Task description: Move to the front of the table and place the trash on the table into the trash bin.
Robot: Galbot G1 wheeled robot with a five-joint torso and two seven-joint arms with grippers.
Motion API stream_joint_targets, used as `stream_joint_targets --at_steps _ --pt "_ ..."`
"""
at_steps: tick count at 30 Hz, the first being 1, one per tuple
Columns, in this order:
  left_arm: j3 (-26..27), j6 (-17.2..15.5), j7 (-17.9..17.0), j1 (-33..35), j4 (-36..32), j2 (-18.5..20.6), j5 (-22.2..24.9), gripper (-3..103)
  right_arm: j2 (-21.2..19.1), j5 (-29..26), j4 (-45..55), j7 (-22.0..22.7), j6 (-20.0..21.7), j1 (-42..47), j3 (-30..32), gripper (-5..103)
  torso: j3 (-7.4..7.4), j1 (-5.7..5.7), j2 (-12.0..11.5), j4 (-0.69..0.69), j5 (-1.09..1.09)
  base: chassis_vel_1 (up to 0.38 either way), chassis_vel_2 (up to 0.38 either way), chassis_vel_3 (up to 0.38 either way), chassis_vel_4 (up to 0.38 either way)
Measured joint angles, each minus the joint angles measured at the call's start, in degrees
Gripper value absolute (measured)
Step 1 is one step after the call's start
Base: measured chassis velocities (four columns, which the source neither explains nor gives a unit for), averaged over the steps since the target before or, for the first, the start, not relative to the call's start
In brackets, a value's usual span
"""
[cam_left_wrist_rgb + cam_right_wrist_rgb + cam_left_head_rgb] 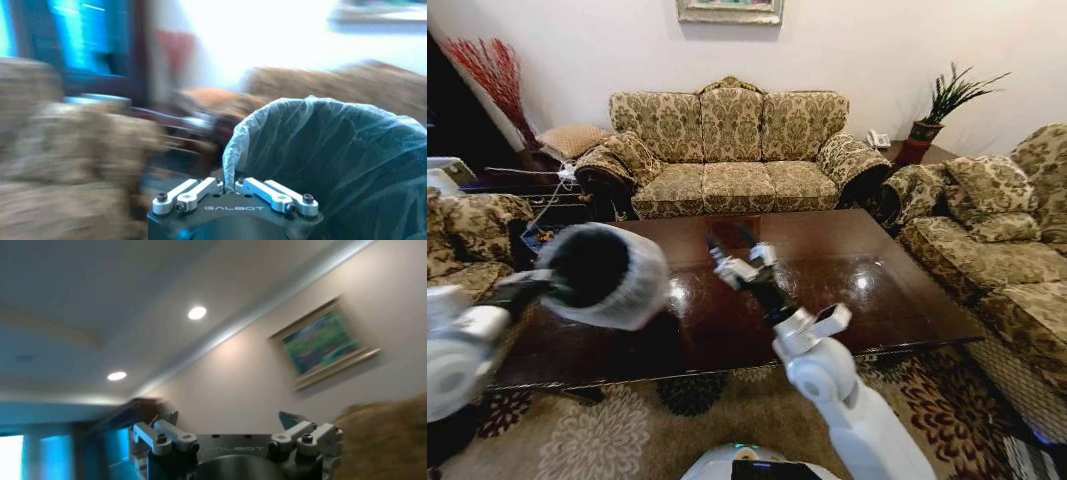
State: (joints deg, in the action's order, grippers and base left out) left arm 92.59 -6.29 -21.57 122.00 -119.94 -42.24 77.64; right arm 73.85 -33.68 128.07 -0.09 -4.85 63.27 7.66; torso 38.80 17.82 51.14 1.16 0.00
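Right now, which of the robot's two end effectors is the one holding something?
The left end effector: it is shut on the bag-lined rim of the trash bin, held tipped above the table. The right end effector is open and empty.

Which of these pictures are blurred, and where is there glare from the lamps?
Left wrist view: room smeared by motion, trash bin and left gripper fairly sharp. Head view: lamp glare spots on the table. Right wrist view: soft throughout, two bright ceiling lights.

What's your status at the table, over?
Left gripper shut on trash bin rim, bin held tipped over the table. Right gripper open, raised above the table. Nothing in the way.
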Motion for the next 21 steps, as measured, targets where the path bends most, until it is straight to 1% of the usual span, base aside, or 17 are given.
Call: stream_joint_targets --at_steps 1,2,3,4,5,7,8,10,11,12,13,15,16,18,19,20,21 --pt "2.1 0.9 -0.7 -0.3 2.2 -3.5 1.0 3 0.0 0.8 -1.6 0.5 -1.2 1.1 3.7 100 0.00 0.00 0.0 0.03 0.00 0.000 0.000 0.000 0.000" --pt "2.1 0.9 -0.7 -0.3 2.2 -3.5 1.0 3 0.0 0.8 -1.6 0.5 -1.2 1.1 3.7 100 0.00 0.00 0.0 0.03 0.00 0.000 0.000 0.000 0.000" --pt "2.6 1.3 -1.0 -0.3 3.1 -5.1 1.3 3 -0.1 1.1 -2.4 0.6 -1.7 1.5 5.2 100 0.00 0.00 0.0 0.02 0.02 0.000 0.000 0.000 0.000" --pt "2.9 2.4 -1.5 -0.1 4.5 -7.7 1.4 3 0.0 1.9 -3.7 1.3 -2.4 1.8 7.6 100 0.00 0.00 0.0 0.00 0.02 0.000 0.000 0.000 0.000" --pt "2.9 2.4 -1.5 -0.1 4.5 -7.7 1.4 3 0.0 1.9 -3.7 1.3 -2.4 1.8 7.6 100 0.00 0.00 0.0 0.00 0.02 0.000 0.000 0.000 0.000" --pt "2.9 3.9 -2.2 0.2 6.7 -12.5 1.4 3 0.0 2.5 -5.1 2.3 -4.0 2.2 10.2 100 0.00 0.00 0.0 0.01 -0.01 0.000 0.000 0.000 0.000" --pt "2.9 3.9 -2.2 0.2 6.7 -12.5 1.4 3 0.0 2.5 -5.1 2.3 -4.0 2.2 10.2 100 0.00 0.00 0.0 0.01 -0.01 0.000 0.000 0.000 0.000" --pt "2.8 5.4 -2.9 -0.4 9.5 -16.7 1.4 3 -0.2 2.4 -6.0 2.6 -5.1 2.5 11.8 100 0.00 0.00 0.0 0.03 -0.01 0.000 0.000 0.000 0.000" --pt "2.2 6.6 -3.7 -1.5 11.8 -19.0 1.4 3 -0.3 2.3 -6.5 2.6 -5.4 2.6 12.7 100 0.00 0.00 0.0 0.01 0.03 0.047 -0.049 -0.009 0.084" --pt "2.2 6.6 -3.7 -1.5 11.8 -19.0 1.4 3 -0.3 2.3 -6.5 2.6 -5.4 2.6 12.7 100 0.00 0.00 0.0 0.01 0.03 0.047 -0.049 -0.009 0.084" --pt "1.9 7.0 -4.3 -2.1 12.8 -19.8 1.3 3 -0.3 2.3 -6.6 2.5 -5.4 2.7 13.0 100 0.00 0.00 0.0 0.02 0.05 0.047 -0.049 -0.064 0.084" --pt "-0.7 8.8 -7.5 -5.0 16.5 -23.2 1.0 3 -0.5 2.2 -6.8 2.3 -5.3 3.1 13.9 100 0.00 0.01 0.0 0.01 0.02 0.078 -0.118 -0.070 0.138" --pt "-0.7 8.8 -7.5 -5.0 16.5 -23.2 1.0 3 -0.5 2.2 -6.8 2.3 -5.3 3.1 13.9 100 0.00 0.01 0.0 0.01 0.02 0.078 -0.138 -0.077 0.138" --pt "-2.5 9.7 -9.0 -7.1 18.7 -25.5 0.7 3 -0.5 2.0 -6.8 2.3 -5.2 3.4 14.2 100 0.01 0.02 0.0 0.01 -0.02 0.082 -0.168 -0.108 0.199" --pt "-3.9 10.4 -9.7 -8.8 20.5 -27.1 0.3 3 -0.6 1.9 -6.7 2.3 -5.2 3.8 14.4 100 0.01 0.03 0.0 0.01 -0.05 0.128 -0.198 -0.139 0.263" --pt "-5.5 11.3 -9.9 -10.7 23.0 -29.2 -0.3 3 -0.8 1.7 -6.4 2.4 -5.3 4.5 14.8 100 0.01 0.03 0.0 0.00 0.00 0.167 -0.224 -0.184 0.271" --pt "-6.9 11.9 -9.9 -12.1 25.0 -30.7 -0.5 3 -1.0 1.6 -6.1 2.4 -5.2 5.2 15.3 100 0.00 0.01 0.0 0.03 -0.02 0.167 -0.234 -0.173 0.271"
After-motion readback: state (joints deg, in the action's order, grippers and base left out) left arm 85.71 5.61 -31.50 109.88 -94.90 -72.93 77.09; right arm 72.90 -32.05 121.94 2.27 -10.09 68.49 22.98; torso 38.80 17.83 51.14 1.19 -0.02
